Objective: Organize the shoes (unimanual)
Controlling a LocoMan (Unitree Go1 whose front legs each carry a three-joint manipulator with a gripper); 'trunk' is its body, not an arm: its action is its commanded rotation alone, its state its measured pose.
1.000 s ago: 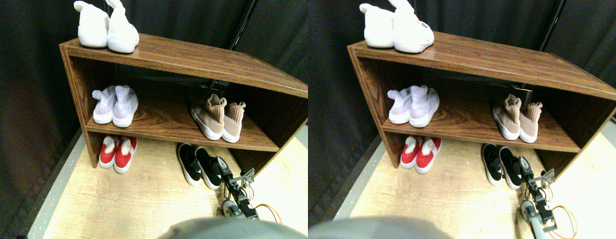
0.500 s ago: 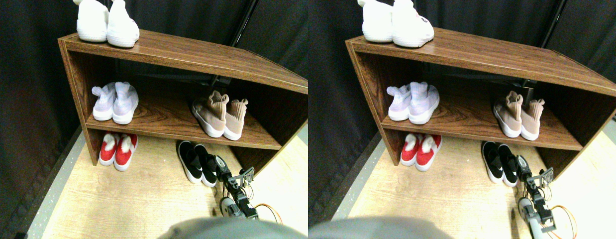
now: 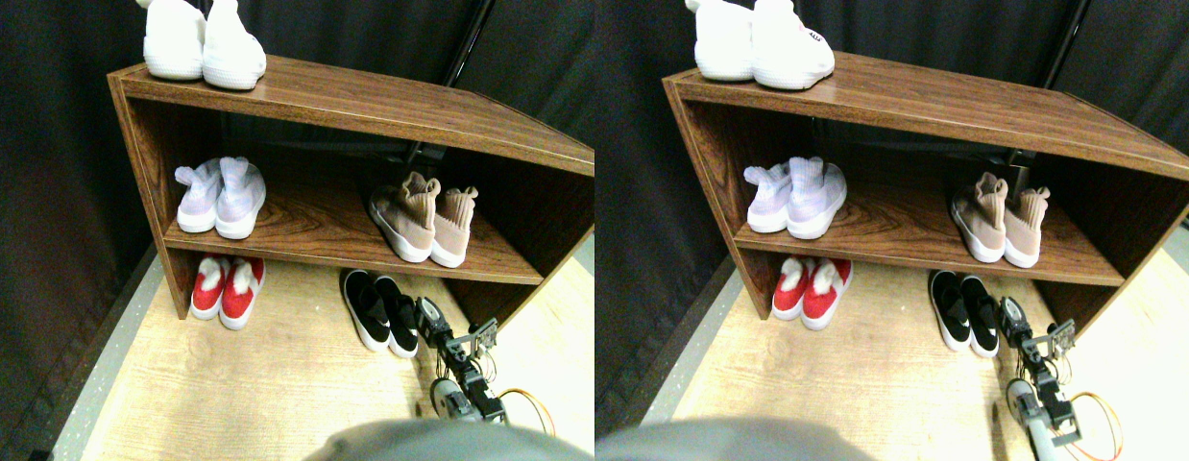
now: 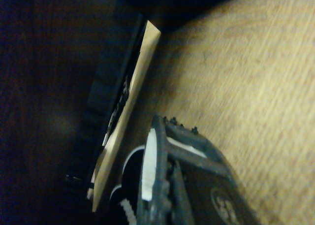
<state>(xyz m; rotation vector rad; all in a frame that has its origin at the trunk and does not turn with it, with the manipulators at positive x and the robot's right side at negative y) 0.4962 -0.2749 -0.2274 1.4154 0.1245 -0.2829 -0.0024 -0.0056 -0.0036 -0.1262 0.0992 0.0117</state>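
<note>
Five pairs of shoes look tidy. White shoes (image 3: 203,43) sit on the shelf (image 3: 383,101) top; lilac shoes (image 3: 220,197) and tan shoes (image 3: 424,219) share the middle board, well apart; red shoes (image 3: 227,291) and black shoes (image 3: 381,312) stand side by side on the floor (image 3: 268,384) under it. The right gripper (image 3: 429,317) sits just beside the outer black shoe, perhaps touching it; whether its jaws are parted I cannot tell. Judging by this, little remains beyond squaring that pair, if anything.
</note>
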